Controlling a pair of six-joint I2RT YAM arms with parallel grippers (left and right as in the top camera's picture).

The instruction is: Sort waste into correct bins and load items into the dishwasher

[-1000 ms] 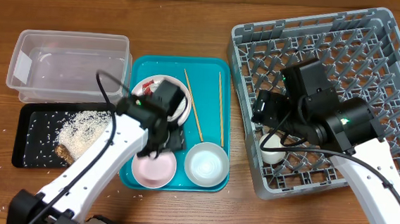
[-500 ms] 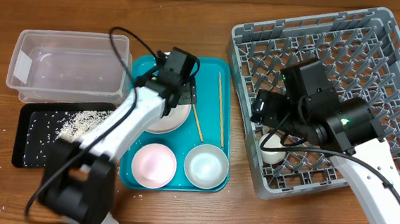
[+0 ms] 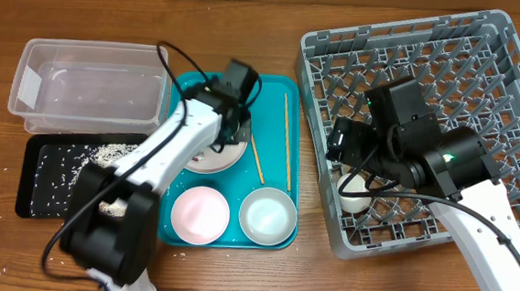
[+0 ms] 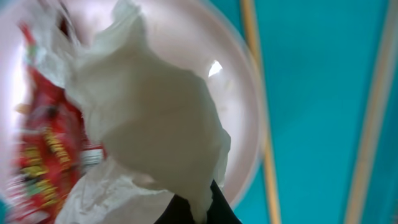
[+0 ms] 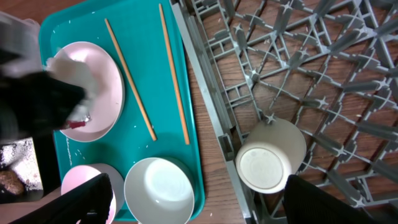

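My left gripper hangs low over the round white plate on the teal tray, shut on the crumpled white napkin. The red snack wrapper lies on the plate beside it. Two chopsticks lie to the plate's right. A pink bowl and a white bowl stand at the tray's front. My right gripper stands open over the grey dish rack's left edge, above the small white cup, which lies on its side.
The clear tub stands at the back left. In front of it, the black tray holds scattered rice. Wood shows in the narrow gap between the teal tray and the rack.
My left arm swung from over the pink bowl back to the plate, and its gripper closed on the napkin. The right arm has stayed still, open.
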